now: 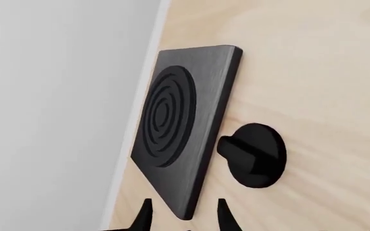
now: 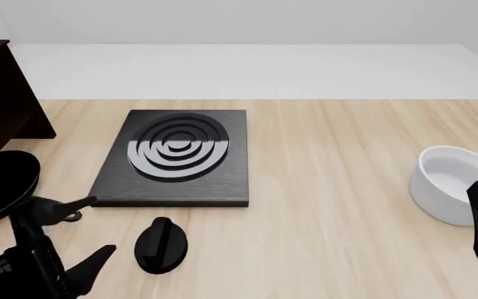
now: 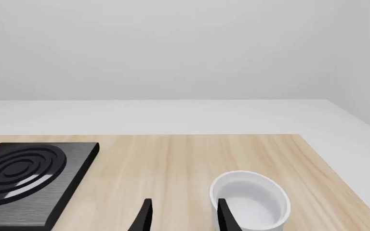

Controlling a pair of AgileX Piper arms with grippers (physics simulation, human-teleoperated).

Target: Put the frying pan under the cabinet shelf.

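One wooden table (image 2: 347, 162) is seen. One square black hotplate (image 2: 177, 159) with raised rings is counted on it, and one small black oval knob (image 2: 160, 246) beside it. One white bowl (image 2: 450, 184) is found near the right edge. One frying pan (image 2: 2, 184) is partly shown at the left edge, and one dark cabinet shelf (image 2: 2, 99) behind it. Two grippers are counted: the left gripper (image 2: 89, 233) and the right gripper (image 3: 181, 216).
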